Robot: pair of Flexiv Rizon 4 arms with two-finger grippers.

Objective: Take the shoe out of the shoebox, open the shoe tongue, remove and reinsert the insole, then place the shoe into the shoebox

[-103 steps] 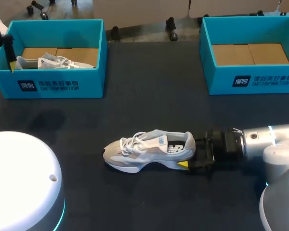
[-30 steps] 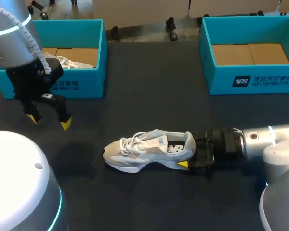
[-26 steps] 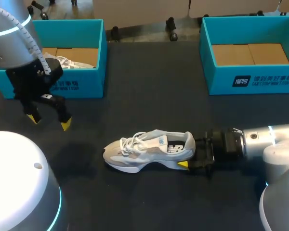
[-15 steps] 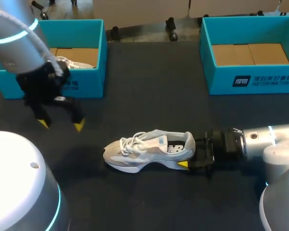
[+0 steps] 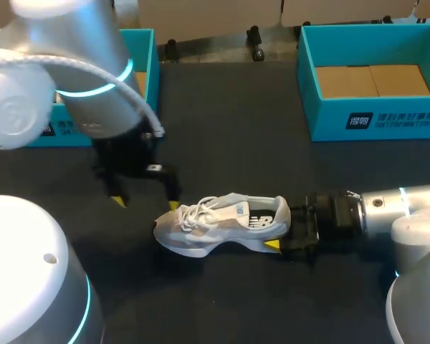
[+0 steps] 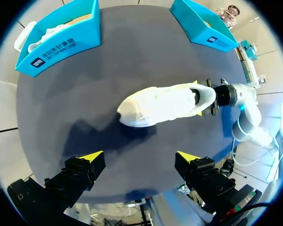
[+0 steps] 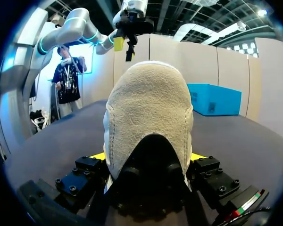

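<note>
Two shoeboxes: left shoebox, right shoebox. Two shoes: table shoe, boxed shoe. Two arms: left arm, right arm.

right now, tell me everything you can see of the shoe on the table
The shoe is a pale grey and beige sneaker with white laces, a white sole and a blue logo on its tongue; the upper looks like suede and mesh. It stands upright on the dark table, toe toward my left. The right gripper is shut on its heel. The left gripper hangs open above the toe, apart from it.
</note>
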